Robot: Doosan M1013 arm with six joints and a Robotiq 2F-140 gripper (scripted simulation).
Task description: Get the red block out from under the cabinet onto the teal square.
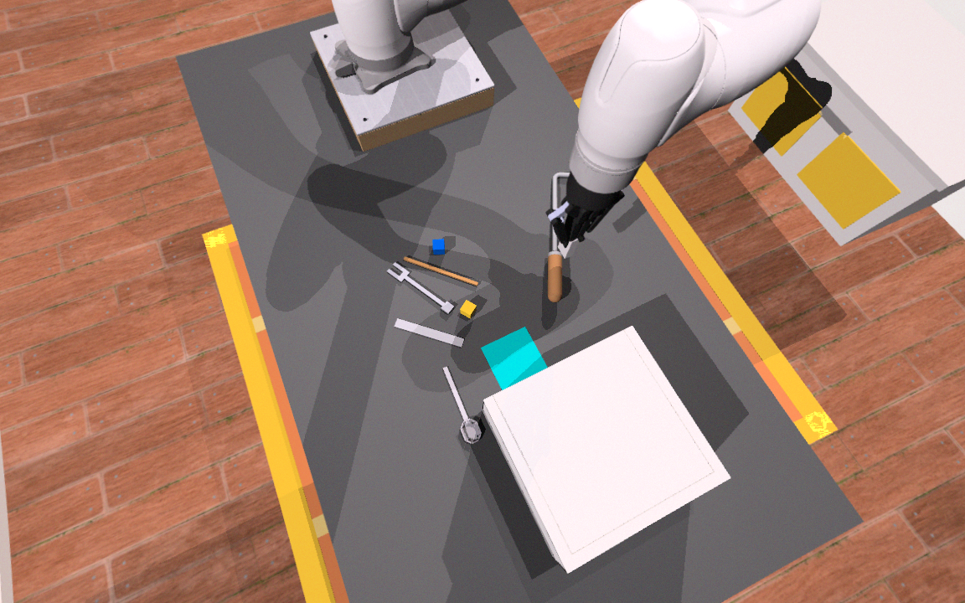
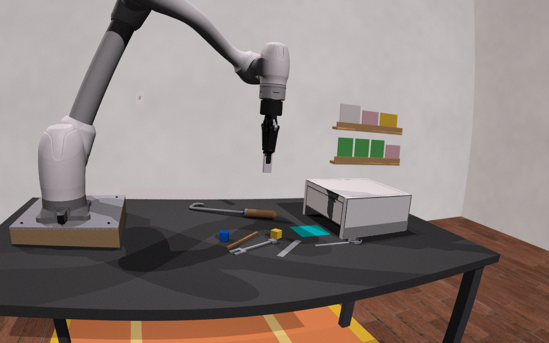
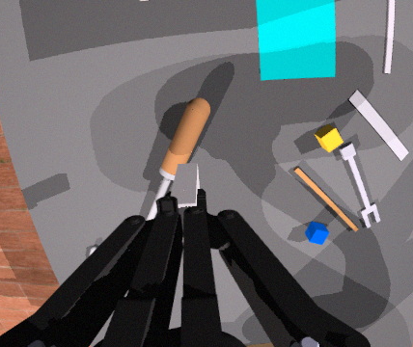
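On the dark table (image 2: 97,273), a white cabinet (image 2: 374,208).

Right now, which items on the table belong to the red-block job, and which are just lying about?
Job:
- cabinet
- teal square
- hook tool with wooden handle
- end effector, shut, empty
- red block: not visible

Lying about:
- blue cube
- yellow cube
- wooden stick
- fork tool
- flat metal strip
- wrench

teal square (image 1: 513,357) lies flat on the table, one corner against the white cabinet (image 1: 602,442); red block not visible.
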